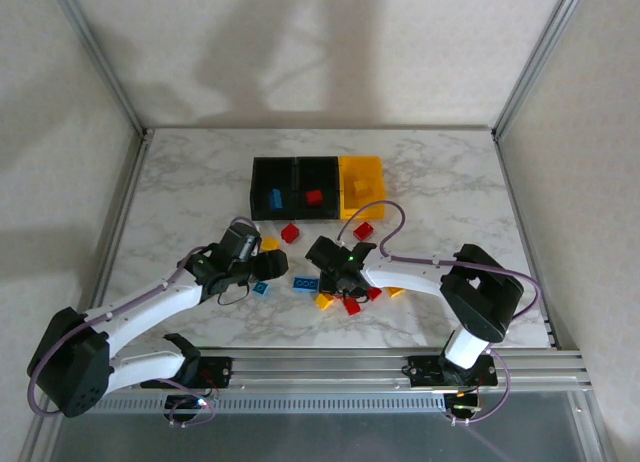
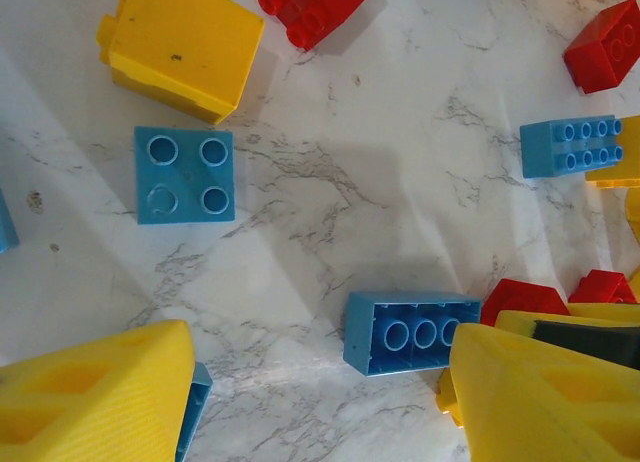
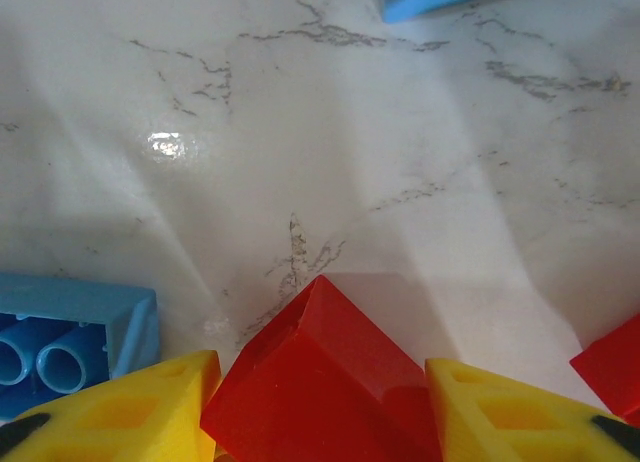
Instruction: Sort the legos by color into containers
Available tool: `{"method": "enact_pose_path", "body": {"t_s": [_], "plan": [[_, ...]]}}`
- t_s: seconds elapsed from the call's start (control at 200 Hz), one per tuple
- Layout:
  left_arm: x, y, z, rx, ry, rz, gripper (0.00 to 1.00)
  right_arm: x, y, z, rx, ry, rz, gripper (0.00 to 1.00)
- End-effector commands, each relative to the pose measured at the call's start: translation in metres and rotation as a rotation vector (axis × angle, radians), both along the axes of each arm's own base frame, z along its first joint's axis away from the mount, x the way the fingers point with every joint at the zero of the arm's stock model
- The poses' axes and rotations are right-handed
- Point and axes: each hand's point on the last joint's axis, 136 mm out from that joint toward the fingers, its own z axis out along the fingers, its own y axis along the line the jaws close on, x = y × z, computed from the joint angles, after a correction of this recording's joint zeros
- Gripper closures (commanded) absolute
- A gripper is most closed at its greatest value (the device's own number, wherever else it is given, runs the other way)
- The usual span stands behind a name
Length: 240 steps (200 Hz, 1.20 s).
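Three joined bins: the left black bin [image 1: 262,168] holds a blue brick [image 1: 275,197], the middle black bin [image 1: 327,168] a red brick [image 1: 314,196], the yellow bin [image 1: 350,168] a yellow brick [image 1: 362,186]. Right pincer [image 3: 320,392] open around a loose red brick [image 3: 320,342] resting on the counter [image 3: 350,132]. Left pincer [image 2: 320,362] open, an upturned blue brick [image 2: 410,332] on the counter below. Red brick's lower part is cut off.

Red, blue, yellow legos [image 2: 185,174]; white-marbled table [image 2: 400,182]

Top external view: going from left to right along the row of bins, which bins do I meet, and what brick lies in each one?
left black bin with a blue brick → middle black bin with a red brick → yellow bin with a yellow brick
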Motion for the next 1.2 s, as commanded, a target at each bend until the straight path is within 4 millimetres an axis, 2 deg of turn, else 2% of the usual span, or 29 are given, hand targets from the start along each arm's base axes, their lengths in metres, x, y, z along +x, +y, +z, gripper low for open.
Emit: {"method": "enact_pose_path", "body": {"t_s": [0.0, 0.145, 0.295, 0.386, 0.506, 0.671, 0.811, 0.886, 1.091, 1.197], "plan": [[0.001, -0.007, 0.004, -0.02, -0.005, -0.009, 0.32, 0.001, -0.012, -0.006, -0.086, -0.012, 0.006, 0.46], [0.001, -0.009, 0.006, -0.017, -0.005, -0.011, 0.32, 0.006, -0.012, -0.004, -0.094, -0.029, 0.009, 0.37], [0.002, -0.011, 0.008, -0.021, -0.009, -0.01, 0.32, 0.009, -0.01, -0.005, -0.101, -0.034, 0.023, 0.37], [0.001, -0.012, 0.007, -0.02, -0.006, -0.01, 0.32, 0.01, -0.01, -0.005, -0.104, -0.039, 0.029, 0.4], [0.0, -0.014, 0.005, -0.018, -0.003, -0.013, 0.32, 0.013, -0.008, -0.004, -0.1, -0.045, 0.037, 0.4], [0.001, -0.017, 0.006, -0.02, -0.006, -0.016, 0.32, 0.019, -0.006, -0.001, -0.1, -0.056, 0.048, 0.5], [0.002, -0.019, 0.007, -0.021, -0.009, -0.016, 0.32, 0.028, -0.007, 0.003, -0.098, -0.068, 0.046, 0.51], [0.002, -0.019, 0.008, -0.023, -0.011, -0.016, 0.32, 0.031, -0.007, 0.006, -0.096, -0.078, 0.05, 0.56], [0.006, -0.017, 0.014, -0.023, -0.031, 0.007, 0.32, 0.052, 0.004, 0.037, -0.048, -0.145, 0.062, 0.59], [0.011, -0.016, 0.024, -0.031, -0.052, 0.04, 0.32, 0.076, 0.013, 0.064, -0.004, -0.199, 0.062, 0.59]]}}
